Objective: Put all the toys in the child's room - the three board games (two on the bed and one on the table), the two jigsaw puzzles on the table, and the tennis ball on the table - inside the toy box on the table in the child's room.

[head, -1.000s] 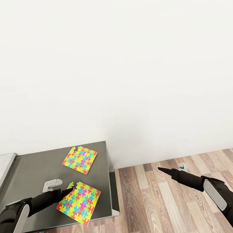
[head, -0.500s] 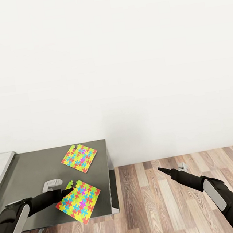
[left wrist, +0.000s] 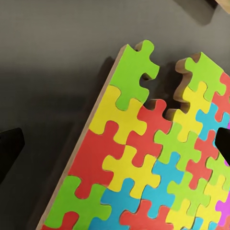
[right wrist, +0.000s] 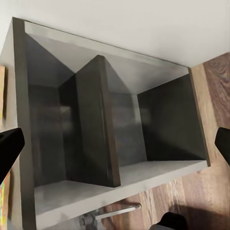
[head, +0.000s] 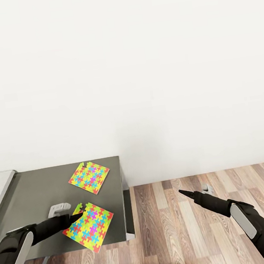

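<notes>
On the table's dark corner section (head: 35, 190), two jigsaw puzzles are lying; I am straddling the nearer jigsaw puzzle (left wrist: 158, 158) at its notched edge with my left gripper (head: 78, 215), jaws parted, aiming low to catch the edge squarely. My right gripper (head: 182, 192) is idling open over the floor (head: 183, 233).

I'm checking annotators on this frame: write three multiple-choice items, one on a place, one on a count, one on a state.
1. Where do the jigsaw puzzles lie?
A. on the floor
B. on the dark grey table section
C. on a bed

2. How many jigsaw puzzles show in the head view?
A. one
B. two
C. four

3. How is the left gripper?
A. open, at the near puzzle's edge
B. shut on a ball
C. holding a puzzle aloft

Answers:
1 B: both lie flat on the table.
2 B: near puzzle and far puzzle.
3 A: the left gripper has its fingertips apart in its wrist view.
</notes>
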### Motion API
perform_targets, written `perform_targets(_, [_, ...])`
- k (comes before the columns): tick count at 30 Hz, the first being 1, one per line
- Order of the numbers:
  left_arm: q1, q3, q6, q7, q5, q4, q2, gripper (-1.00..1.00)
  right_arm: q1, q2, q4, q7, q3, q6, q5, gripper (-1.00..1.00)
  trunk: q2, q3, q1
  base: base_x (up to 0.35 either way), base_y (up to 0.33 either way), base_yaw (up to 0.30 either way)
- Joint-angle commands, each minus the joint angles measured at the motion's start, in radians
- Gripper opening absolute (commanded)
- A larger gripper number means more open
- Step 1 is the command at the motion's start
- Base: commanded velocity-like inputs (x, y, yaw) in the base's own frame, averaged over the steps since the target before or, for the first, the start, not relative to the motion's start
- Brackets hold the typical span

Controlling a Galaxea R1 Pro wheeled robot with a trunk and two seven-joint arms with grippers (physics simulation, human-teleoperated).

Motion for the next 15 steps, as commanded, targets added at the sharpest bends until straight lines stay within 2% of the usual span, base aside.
perform_targets(1, [-0.001, 0.001, 0.006, -0.002, 0.002, 0.0, 0.0, 1.0, 0.0, 0.0, 0.0, 0.001, -0.001, 0.007, -0.006, 1.0, -0.002, -0.002, 0.001, 0.0, 0.0, 0.0])
perform_targets(6, [-0.001, 0.001, 0.006, -0.002, 0.002, 0.0, 0.0, 1.0, 0.0, 0.0, 0.0, 0.001, -0.002, 0.007, -0.006, 1.0, -0.002, -0.002, 0.001, 0.0, -0.007, 0.0])
perform_targets(11, [-0.001, 0.001, 0.006, -0.002, 0.002, 0.0, 0.0, 1.0, 0.0, 0.0, 0.0, 0.001, -0.003, 0.007, -0.006, 1.0, -0.002, -0.002, 0.001, 0.0, -0.183, 0.0])
perform_targets(15, [-0.001, 0.001, 0.007, -0.003, 0.002, 0.0, 0.0, 1.0, 0.0, 0.0, 0.0, 0.001, -0.003, 0.007, -0.006, 1.0, -0.002, -0.002, 0.001, 0.0, -0.091, 0.0])
